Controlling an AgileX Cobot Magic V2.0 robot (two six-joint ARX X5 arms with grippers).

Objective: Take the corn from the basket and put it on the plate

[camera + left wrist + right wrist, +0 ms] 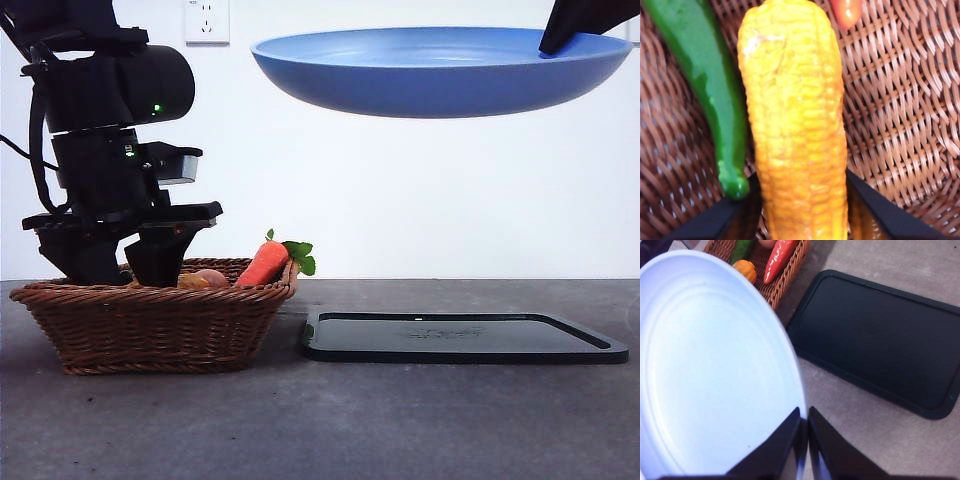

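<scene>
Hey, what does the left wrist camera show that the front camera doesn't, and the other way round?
Only the left wrist view shows the corn between the left pincer jaws, with a green pepper lying beside it. Only the front view shows the blue plate held in the air by the right pincer, above the black tray on the table. Both show the wicker basket.
</scene>
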